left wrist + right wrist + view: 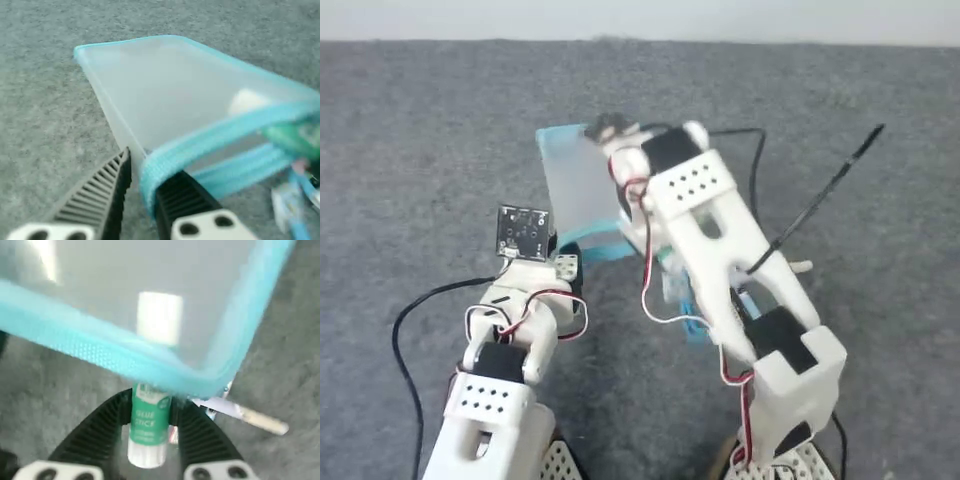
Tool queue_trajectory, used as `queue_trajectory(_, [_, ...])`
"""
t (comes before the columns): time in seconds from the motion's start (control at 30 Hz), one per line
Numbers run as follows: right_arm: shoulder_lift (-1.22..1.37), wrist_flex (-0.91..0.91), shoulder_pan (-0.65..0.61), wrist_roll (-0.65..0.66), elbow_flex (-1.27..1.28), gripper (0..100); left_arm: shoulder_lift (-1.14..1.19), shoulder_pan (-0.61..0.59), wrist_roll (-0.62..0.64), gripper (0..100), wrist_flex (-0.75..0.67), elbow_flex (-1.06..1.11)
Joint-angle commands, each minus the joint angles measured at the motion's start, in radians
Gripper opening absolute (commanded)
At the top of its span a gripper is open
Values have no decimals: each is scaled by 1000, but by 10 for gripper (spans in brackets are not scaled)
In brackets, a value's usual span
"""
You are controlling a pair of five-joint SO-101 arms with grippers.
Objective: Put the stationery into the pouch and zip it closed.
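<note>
grasp: translucent turquoise-trimmed pouch is pinched at its rim by left hand | green-and-white glue stick is gripped by right hand, cap end inside mouth | risk: stick may be snagged on zipper, rim tugged free

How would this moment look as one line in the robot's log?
left gripper: clamped on pouch rim, mouth open | right gripper: holding glue stick, cap end inside pouch | pouch: not yet zipped
</note>
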Motion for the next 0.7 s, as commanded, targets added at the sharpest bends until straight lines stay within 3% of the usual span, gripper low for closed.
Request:
queue_trajectory(0.0, [-13,33,-5,-20,-120,168,-20,21,-17,11,-38,-13])
queue_trajectory(0.1, [-13,33,-36,17,-120,284,-20,21,-17,11,-40,-13])
queue_trajectory(0.17, [-13,35,-58,44,-120,312,-18,18,-17,11,-40,-13])
queue_trajectory(0.53, [-183,38,-42,58,-95,308,-20,15,-17,11,-40,-13])
queue_trajectory(0.67, [-288,39,33,117,-2,308,-20,14,-17,11,-40,-13])
